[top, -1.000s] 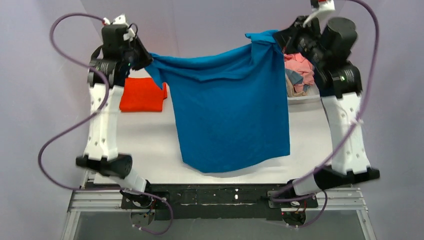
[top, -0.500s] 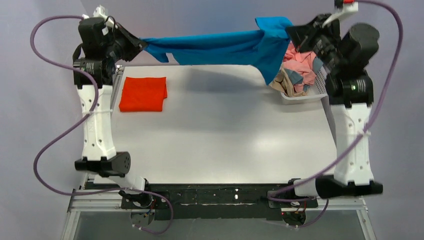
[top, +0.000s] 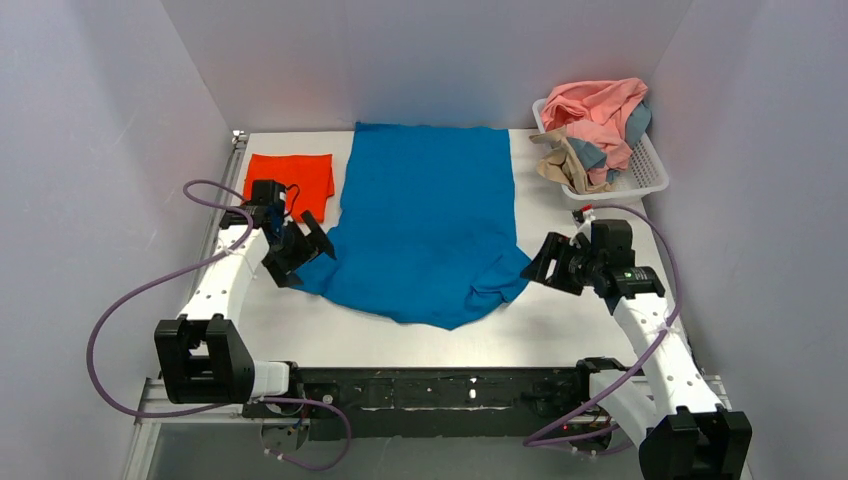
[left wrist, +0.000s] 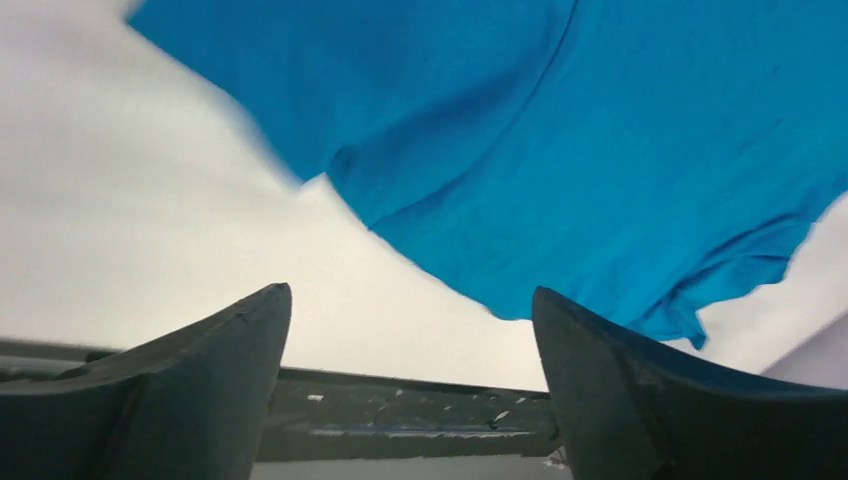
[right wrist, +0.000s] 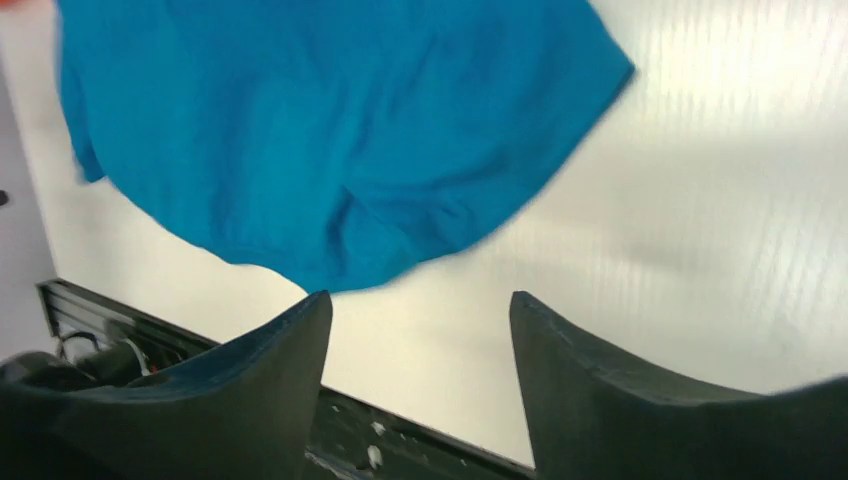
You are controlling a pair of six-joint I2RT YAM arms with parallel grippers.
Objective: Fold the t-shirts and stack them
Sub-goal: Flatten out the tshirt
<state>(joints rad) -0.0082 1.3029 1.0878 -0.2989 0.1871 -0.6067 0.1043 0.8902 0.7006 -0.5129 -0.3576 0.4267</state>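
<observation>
White table (top: pixel 300 335): blue t-shirt (top: pixel 430 220) lies spread flat.
L gripper (top: pixel 306 256), R gripper (top: pixel 538 266) flank it, jaws apart, empty; contact unclear, blurred.

Diffuse, even overhead light leaves the white table (top: pixel 340 335) bright and nearly shadowless in the sharp top view, whereas both wrist views are motion-blurred: the blue t-shirt (left wrist: pixel 600 150) smears at ten o'clock in the left view, glare streaks three o'clock in the right, and the fingers (left wrist: pixel 200 390) stay dark.
</observation>
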